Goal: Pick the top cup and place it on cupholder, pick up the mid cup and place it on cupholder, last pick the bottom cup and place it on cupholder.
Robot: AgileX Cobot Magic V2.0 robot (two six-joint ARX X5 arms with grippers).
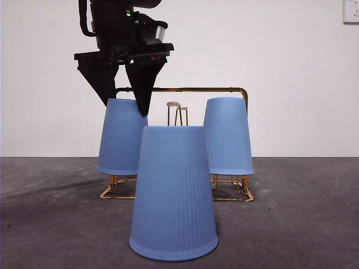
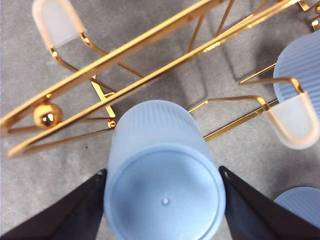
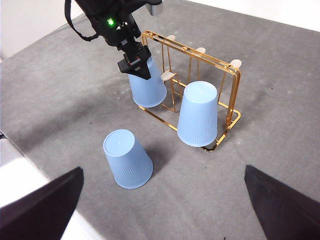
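Gleaming gold, the wire cupholder (image 1: 238,89) carries two upturned ribbed blue cups; the left hand (image 1: 124,106) straddles one (image 1: 120,140), jaws spread, right hand (image 3: 160,200) wide.

- Gold wire cupholder rack (image 1: 238,89), upright on the grey table.
- Two ribbed blue plastic cups, upside down on its pegs (image 1: 122,137) (image 1: 227,136).
- Third matching cup (image 1: 174,193), upside down on the table before it.

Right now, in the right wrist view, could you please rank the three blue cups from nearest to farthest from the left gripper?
1. The cup at the rack's far end: directly between the left gripper jaws, on the cupholder.
2. The cup at the rack's near end: also on the cupholder, along the rack from the gripper.
3. The cup on the table: upside down, off the rack, farthest, though not by much.
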